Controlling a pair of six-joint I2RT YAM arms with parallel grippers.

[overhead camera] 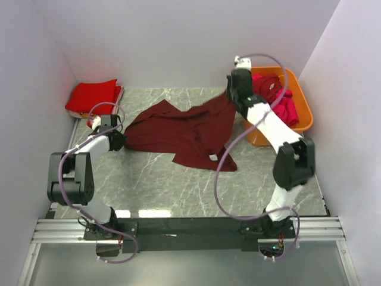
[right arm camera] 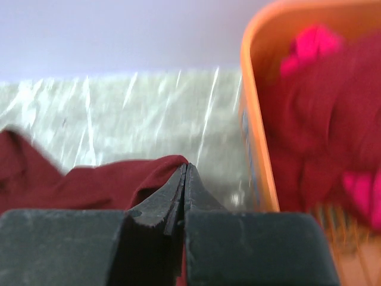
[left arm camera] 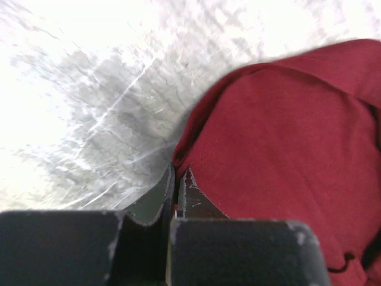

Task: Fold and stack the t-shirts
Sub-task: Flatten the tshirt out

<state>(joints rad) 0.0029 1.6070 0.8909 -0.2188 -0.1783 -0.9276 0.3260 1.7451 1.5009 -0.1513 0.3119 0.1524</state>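
Left gripper: fingers pinched together on maroon t-shirt, at its edge farthest from orange basket.
Red t-shirt: folded, well left of basket.
Maroon t-shirt: rumpled on table, just left of basket.
Right gripper: fingers clamped on maroon t-shirt's edge nearest basket.
Basket contents: dark red and magenta t-shirts, heaped.

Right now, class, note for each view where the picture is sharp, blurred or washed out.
Top external: sharp except the blurred right arm, evenly lit, glare on the table near the bases. Left wrist: table overexposed and streaked with blur. Right wrist: orange basket and its shirts blurred; right tool sharper.
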